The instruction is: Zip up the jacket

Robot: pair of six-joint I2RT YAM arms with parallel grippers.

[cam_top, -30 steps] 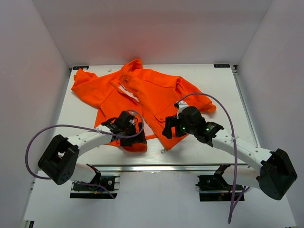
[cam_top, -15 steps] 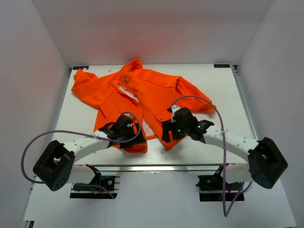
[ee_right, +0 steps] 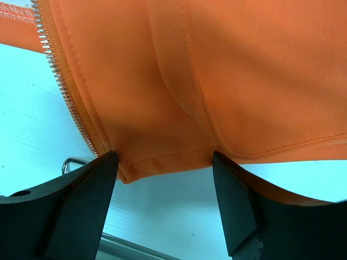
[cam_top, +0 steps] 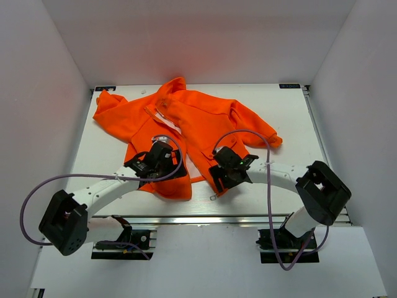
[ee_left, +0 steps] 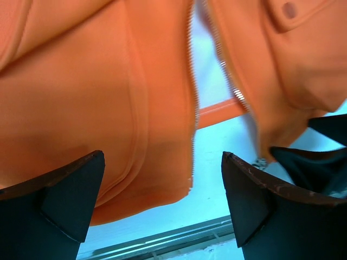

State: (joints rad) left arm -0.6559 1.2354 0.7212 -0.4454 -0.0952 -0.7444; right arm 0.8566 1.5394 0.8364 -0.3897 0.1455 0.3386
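The bright orange jacket [cam_top: 205, 124] lies spread on the white table [cam_top: 105, 164], front open, with its light zipper halves apart near the hem. My left gripper [cam_top: 165, 167] is open above the hem of the left panel [ee_left: 135, 135]. Its zipper edge [ee_left: 193, 130] lies between the fingers [ee_left: 70, 200]. My right gripper [cam_top: 222, 177] is open, and its fingers [ee_right: 241, 206] straddle the hem of the right panel [ee_right: 217, 81]. The zipper teeth [ee_right: 59, 81] run past the left finger. A metal pull ring [ee_right: 69, 162] lies on the table by the hem and also shows in the top view [cam_top: 213, 198].
The table's metal front rail [cam_top: 236, 218] runs just beyond the hem. Purple cables [cam_top: 267, 149] loop over both arms. White walls close in the table on three sides. My right gripper shows as a dark shape in the left wrist view [ee_left: 325, 157].
My right arm has brought its gripper down to the right panel's hem. My left gripper has shifted slightly farther over the left panel. The jacket has not moved.
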